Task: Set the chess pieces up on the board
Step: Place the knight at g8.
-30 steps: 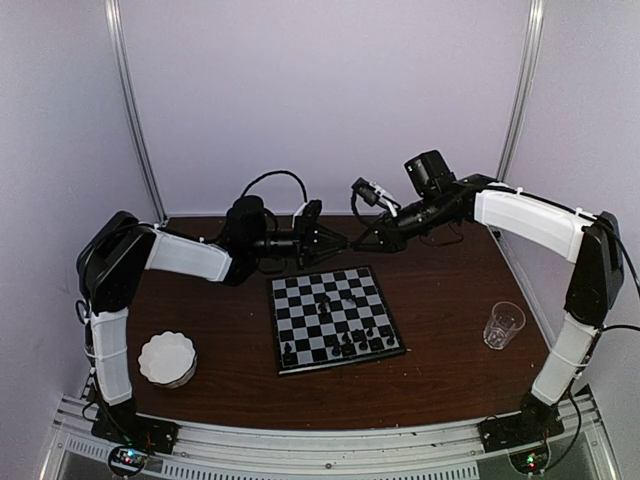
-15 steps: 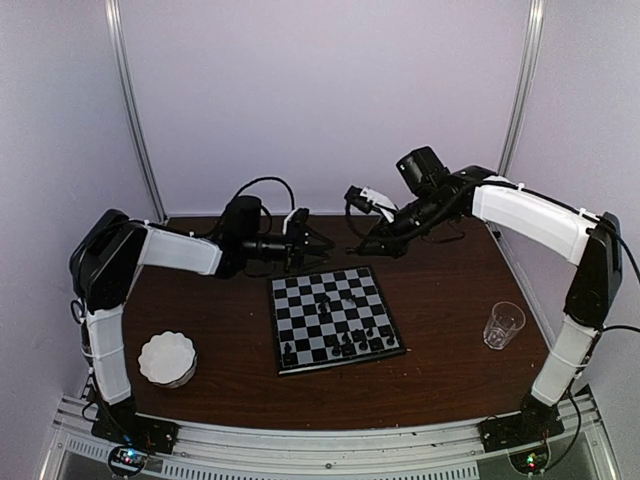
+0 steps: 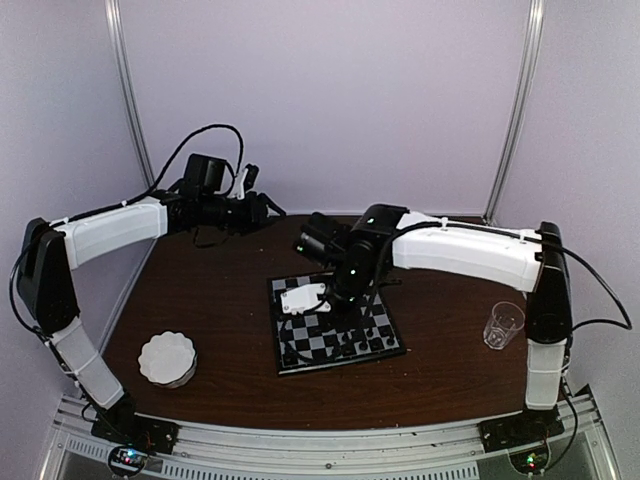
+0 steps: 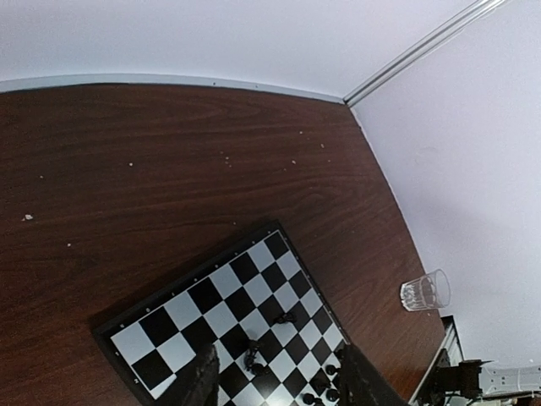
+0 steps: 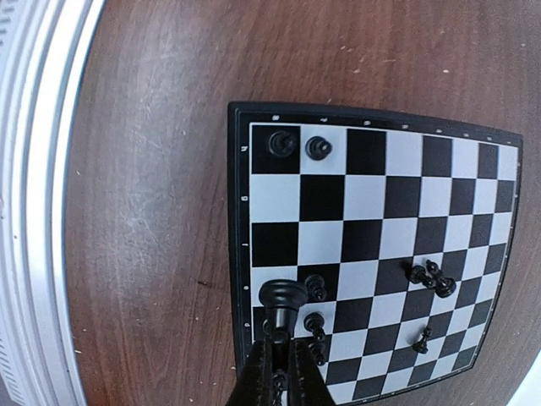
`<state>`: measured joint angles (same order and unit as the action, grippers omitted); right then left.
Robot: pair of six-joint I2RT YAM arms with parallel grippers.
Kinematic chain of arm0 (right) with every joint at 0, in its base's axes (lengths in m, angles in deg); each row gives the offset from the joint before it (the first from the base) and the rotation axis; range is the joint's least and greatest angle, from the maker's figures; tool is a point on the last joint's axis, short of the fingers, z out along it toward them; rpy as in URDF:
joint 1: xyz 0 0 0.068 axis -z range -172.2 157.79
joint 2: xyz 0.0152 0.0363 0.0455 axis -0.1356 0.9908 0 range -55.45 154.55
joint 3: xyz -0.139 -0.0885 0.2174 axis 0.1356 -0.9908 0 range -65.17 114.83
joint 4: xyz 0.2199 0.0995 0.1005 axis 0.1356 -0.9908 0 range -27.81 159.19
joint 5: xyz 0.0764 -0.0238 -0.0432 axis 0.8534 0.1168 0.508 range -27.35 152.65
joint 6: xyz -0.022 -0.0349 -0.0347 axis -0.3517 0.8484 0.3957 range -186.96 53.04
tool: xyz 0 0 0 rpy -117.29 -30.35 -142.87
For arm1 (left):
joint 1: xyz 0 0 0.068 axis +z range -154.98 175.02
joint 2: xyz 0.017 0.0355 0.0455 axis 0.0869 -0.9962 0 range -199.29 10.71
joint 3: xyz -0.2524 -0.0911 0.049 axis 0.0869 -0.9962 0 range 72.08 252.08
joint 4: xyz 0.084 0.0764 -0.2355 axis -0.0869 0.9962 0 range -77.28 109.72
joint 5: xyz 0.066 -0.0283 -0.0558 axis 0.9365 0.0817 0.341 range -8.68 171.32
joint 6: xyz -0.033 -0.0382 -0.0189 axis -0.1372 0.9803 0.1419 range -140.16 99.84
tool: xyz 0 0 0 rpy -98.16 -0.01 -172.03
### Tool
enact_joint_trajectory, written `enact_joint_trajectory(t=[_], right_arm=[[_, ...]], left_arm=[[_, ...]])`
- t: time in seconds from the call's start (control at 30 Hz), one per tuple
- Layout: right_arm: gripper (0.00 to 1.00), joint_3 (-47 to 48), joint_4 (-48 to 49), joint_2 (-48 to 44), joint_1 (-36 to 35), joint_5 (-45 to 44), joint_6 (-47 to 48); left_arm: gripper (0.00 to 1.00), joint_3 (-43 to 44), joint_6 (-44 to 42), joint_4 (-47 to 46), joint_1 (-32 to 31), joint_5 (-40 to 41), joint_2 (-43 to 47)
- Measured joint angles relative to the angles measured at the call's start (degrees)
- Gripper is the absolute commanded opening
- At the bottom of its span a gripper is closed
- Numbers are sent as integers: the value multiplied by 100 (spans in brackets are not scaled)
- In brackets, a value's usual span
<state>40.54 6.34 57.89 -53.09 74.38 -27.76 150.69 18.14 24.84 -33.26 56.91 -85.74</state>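
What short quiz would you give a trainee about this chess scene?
1. True or false: the left gripper is open and empty.
2. What does the right gripper grip above the chessboard? A) a white pawn B) a black chess piece C) nothing
3. In the top view, which object stands on the table to the chessboard's right?
Key: 1 true; 2 B; 3 a clear drinking glass.

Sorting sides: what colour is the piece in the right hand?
Black. The piece shows best in the right wrist view.
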Motion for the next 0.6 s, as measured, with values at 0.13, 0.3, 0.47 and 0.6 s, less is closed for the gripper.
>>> enact_joint_trajectory(t=[0.13, 0.3, 0.47, 0.6], right_arm=[[4, 197, -245, 501, -328, -516, 205], [4, 479, -426, 861, -549, -785, 317], [4, 791, -498, 1062, -605, -935, 407], [5, 994, -540, 1325, -632, -1141, 444]], left_arm=[[49, -90, -136, 166, -7, 251, 4], [50, -133, -179, 264, -7, 374, 4], [50, -136, -177, 262, -7, 376, 4], [50, -136, -170, 260, -7, 358, 4]])
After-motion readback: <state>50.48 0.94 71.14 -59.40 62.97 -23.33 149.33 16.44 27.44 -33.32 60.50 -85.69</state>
